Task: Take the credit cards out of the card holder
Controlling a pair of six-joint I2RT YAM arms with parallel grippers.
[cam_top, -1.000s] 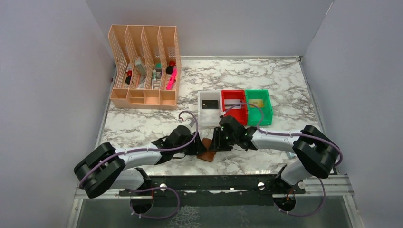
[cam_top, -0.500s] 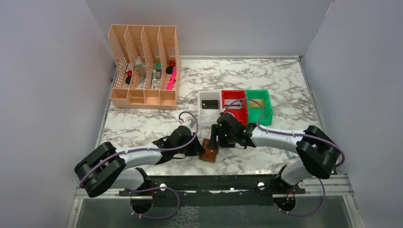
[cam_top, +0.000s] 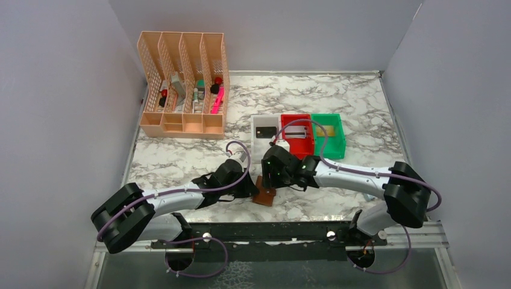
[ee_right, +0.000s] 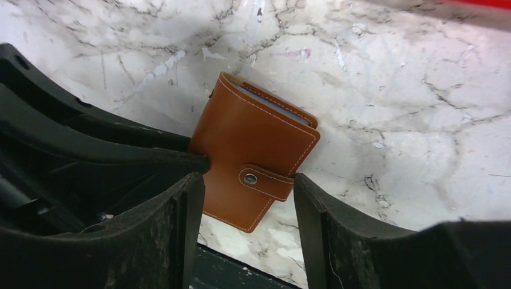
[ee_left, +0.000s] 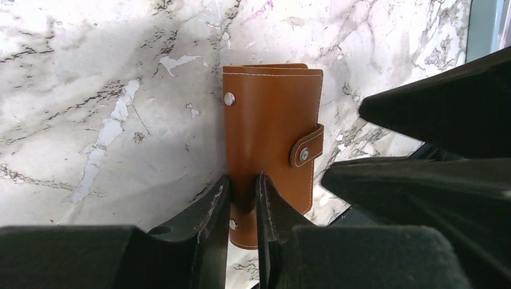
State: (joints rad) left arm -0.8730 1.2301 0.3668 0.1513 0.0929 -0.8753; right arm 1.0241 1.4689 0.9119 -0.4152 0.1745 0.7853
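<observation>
Top view: card holder (cam_top: 264, 196) partly covered, much of brown cover shows. L wrist: its near end hidden in left gripper (ee_left: 243, 178). Inside hidden. Rack (cam_top: 152, 66) items too small to ID.

my top cam looks down from high at the near edge over the whole white marbled tabletop (cam_top: 361, 102); both wrist cams sit close, facing down, sharing the brown leather bifold card holder (ee_left: 271, 120).

My left gripper (ee_left: 242, 186) pinches the card holder (ee_left: 271, 120); my right gripper (ee_right: 247, 186) hangs open, both arms reaching inward.
</observation>
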